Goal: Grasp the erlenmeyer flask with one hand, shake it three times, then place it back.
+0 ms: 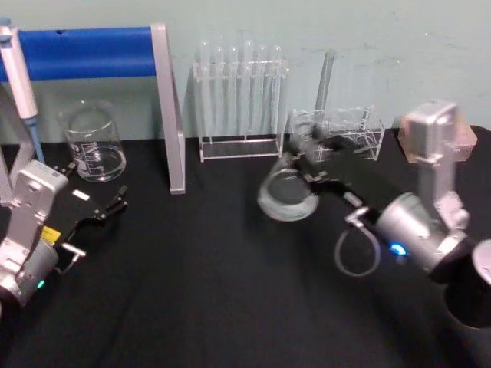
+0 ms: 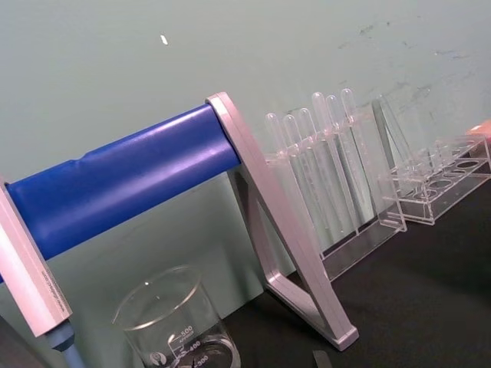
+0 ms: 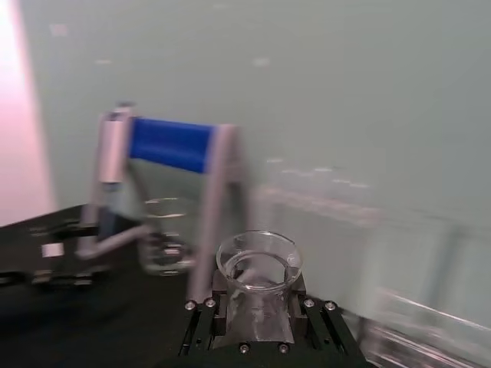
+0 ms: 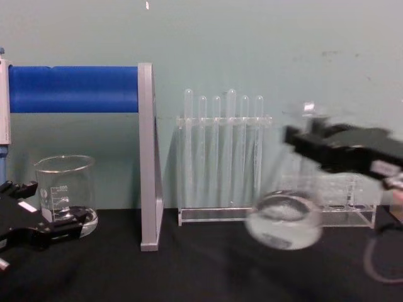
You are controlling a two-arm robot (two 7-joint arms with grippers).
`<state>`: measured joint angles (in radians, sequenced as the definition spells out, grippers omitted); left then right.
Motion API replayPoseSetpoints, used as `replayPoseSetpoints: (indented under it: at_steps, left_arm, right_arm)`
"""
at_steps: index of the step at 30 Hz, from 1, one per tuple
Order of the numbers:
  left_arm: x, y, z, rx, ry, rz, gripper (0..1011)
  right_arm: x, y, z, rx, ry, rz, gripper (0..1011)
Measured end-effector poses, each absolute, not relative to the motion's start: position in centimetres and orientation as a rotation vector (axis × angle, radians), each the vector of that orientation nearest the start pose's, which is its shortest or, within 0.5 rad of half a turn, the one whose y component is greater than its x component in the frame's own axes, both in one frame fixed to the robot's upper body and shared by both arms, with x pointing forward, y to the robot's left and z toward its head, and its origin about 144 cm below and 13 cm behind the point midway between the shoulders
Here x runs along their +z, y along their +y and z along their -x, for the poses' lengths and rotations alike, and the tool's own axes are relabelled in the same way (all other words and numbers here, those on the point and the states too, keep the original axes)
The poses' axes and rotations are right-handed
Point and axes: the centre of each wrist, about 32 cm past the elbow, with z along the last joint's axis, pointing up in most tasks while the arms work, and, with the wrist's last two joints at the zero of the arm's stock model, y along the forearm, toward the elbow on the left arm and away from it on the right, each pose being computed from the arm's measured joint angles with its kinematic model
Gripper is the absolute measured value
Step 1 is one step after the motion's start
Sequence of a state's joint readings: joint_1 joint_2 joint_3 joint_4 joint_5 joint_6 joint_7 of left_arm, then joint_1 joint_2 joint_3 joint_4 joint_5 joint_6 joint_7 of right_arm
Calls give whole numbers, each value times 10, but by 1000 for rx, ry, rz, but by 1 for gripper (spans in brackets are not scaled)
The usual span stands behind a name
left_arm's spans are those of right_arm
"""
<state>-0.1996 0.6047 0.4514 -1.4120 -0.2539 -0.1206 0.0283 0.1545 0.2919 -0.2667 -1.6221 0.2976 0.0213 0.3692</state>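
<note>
- The erlenmeyer flask point(image 1: 285, 198) was clear, glossy glass.
- The right gripper point(image 1: 305, 162) was matt black, on a smooth silver-grey wrist housing.
- The beaker point(image 1: 93, 144) was clear glass with white printed marks.
- The test-tube rack point(image 1: 239, 147) looked like clear, shiny plastic.
- The stand point(image 1: 172, 115) had dull silvery metal legs and a smooth blue bar point(image 1: 84, 52).
- The table cover point(image 1: 199, 299) was matt black cloth.

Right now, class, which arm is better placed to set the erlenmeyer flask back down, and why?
The right: the right gripper is shut on the neck of the erlenmeyer flask. The left gripper rests open far across the table, beside the beaker.
</note>
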Motion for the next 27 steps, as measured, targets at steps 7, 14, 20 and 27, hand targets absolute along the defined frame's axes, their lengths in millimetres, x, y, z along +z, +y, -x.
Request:
replayPoseSetpoints:
  at_steps: [7,14,20,27]
  left_arm:
    - [1140,310,-489,1248,-285,-304,1001]
    - [1140,310,-489,1248,-285,-304,1001]
    - [1140,310,-489,1248,-285,-304,1001]
    - [1140,310,-489,1248,-285,-304,1001]
  right_arm:
    - [1196,-200,-503,-747,-84,-41,453]
    - [1195,-190,-509,-685,-80,-38,453]
    - [1195,-190,-511,-677,-79,-35,453]
    - [1196,-194,-512,-683,-80,-29,453]
